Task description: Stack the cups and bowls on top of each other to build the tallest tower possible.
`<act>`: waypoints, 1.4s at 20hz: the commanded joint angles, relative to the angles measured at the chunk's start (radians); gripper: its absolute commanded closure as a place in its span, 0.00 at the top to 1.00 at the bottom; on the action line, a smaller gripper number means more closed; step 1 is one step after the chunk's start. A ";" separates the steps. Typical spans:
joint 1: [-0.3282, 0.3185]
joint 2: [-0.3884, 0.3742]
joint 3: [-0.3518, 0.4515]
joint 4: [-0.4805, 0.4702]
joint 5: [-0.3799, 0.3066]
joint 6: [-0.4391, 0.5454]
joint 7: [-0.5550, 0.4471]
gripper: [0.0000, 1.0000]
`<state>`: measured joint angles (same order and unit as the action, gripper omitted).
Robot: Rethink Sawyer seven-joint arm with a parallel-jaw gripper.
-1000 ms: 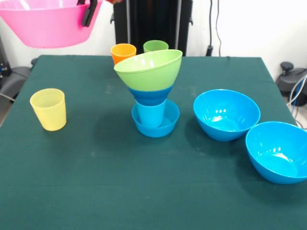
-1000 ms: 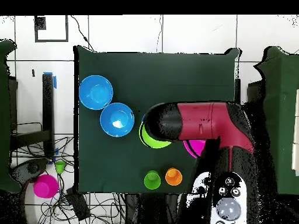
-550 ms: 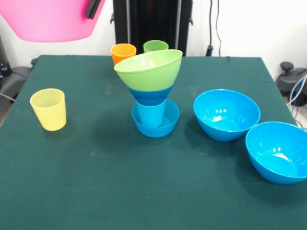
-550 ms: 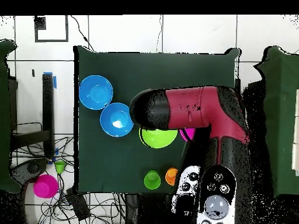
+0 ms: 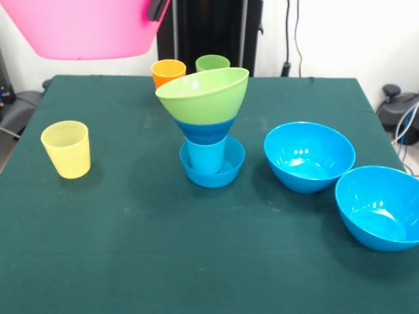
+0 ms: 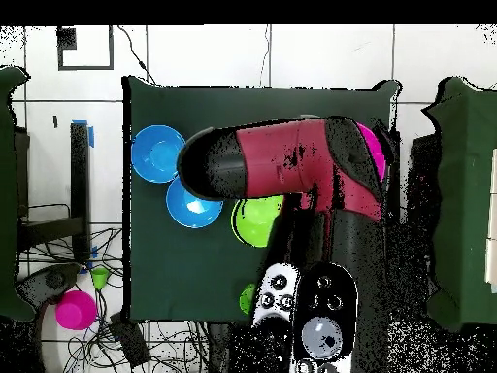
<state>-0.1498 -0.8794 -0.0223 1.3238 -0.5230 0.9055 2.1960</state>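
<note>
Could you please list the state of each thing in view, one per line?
pink bowl: held in the air by the gripper.
tower: standing, lime bowl tilted on top.
yellow cup: upright, alone.
orange cup: upright.
green cup: upright.
two blue bowls: upright, empty.

Pink bowl (image 5: 85, 29) aloft, upper left

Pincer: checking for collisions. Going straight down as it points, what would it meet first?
Likely the orange cup, roughly below the pincer and the pink bowl it grips. Depth is unclear, though, and the lime bowl lies close by.
</note>
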 commanded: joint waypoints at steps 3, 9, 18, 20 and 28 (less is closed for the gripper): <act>0.045 0.052 0.102 -0.047 -0.029 0.145 -0.213 0.00; 0.052 0.062 0.109 -0.048 -0.016 0.154 -0.192 0.00; 0.051 0.075 0.131 -0.060 0.009 0.223 -0.192 0.00; 0.048 0.086 0.141 -0.071 0.024 0.254 -0.191 0.00; 0.060 0.120 0.149 -0.078 0.051 0.296 -0.140 0.00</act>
<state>-0.1077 -0.8361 0.0294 1.2588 -0.4848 1.0915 2.1960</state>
